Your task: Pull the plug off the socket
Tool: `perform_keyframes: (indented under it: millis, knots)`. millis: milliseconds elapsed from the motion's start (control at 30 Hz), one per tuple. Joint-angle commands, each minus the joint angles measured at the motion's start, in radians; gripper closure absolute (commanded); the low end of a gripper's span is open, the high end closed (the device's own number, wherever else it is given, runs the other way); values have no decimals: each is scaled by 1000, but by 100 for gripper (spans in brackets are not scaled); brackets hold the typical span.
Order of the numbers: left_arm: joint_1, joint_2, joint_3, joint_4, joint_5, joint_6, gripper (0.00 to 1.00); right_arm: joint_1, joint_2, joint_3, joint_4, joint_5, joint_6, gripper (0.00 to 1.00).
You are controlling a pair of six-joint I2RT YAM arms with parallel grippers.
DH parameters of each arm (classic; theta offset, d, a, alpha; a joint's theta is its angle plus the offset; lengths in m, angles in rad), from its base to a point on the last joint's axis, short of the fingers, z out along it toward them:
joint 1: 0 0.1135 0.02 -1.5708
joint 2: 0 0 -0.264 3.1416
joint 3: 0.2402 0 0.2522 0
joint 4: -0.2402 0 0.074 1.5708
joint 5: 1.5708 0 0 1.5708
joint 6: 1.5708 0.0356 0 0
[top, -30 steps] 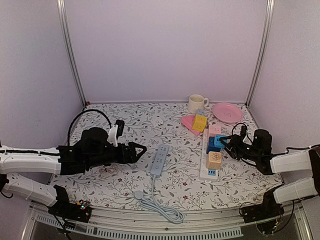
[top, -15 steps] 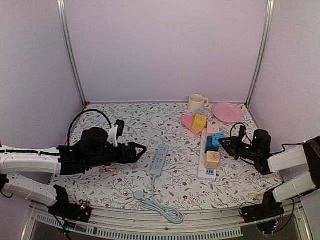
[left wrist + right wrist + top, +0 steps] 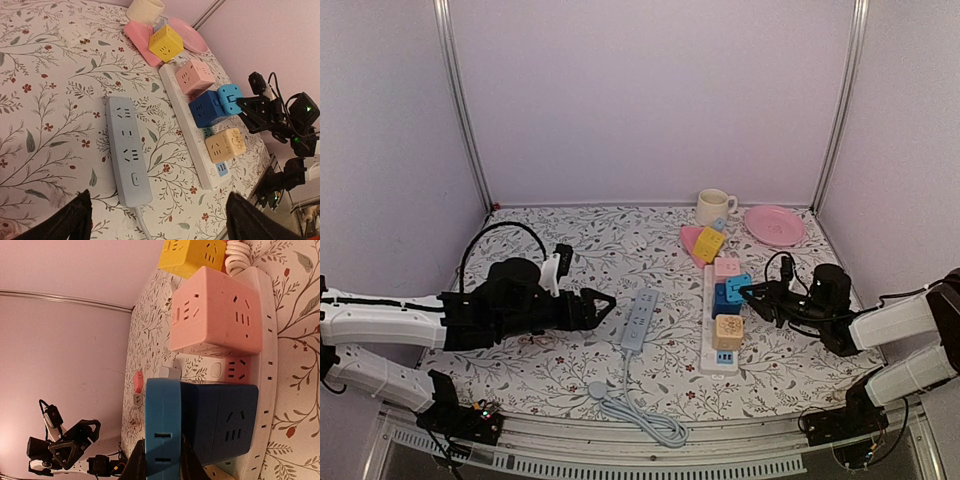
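Note:
A white power strip lies right of centre and carries a pink cube, a dark blue cube and a tan cube. A light blue plug sits on the dark blue cube's right side. My right gripper is shut on this plug. In the right wrist view its fingers clamp the plug, which still touches the dark blue cube. My left gripper is open and empty, just left of a grey-blue power strip. The left wrist view shows the grey-blue strip and the white strip.
A yellow cube rests on a pink object at the white strip's far end. A cream mug and a pink plate stand at the back right. The grey strip's cable coils near the front edge. Walls enclose three sides.
The white strip with its cubes has slid left toward the table's middle, and my right gripper moved left with it, still on the light blue plug. The left arm has barely moved.

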Motion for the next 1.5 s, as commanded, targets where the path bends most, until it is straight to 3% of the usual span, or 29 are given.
perform_keyframes:
  millis: [0,267,533,833,1167,1467]
  knots:
    - [-22,17,16,22,-9,-3,7,90,-7,48,74,-9,-1,97]
    - [-25,59,16,55,17,-6,7,202,56,119,81,10,-1,97]
    - [-25,134,11,135,82,-13,7,250,131,182,195,-40,45,97]
    - [-25,240,27,228,137,-22,7,311,146,272,197,-43,49,98]
    - [-24,411,147,277,167,-16,8,348,166,269,212,-25,42,97]
    - [-26,617,318,217,168,-2,10,355,190,224,278,-25,61,98]
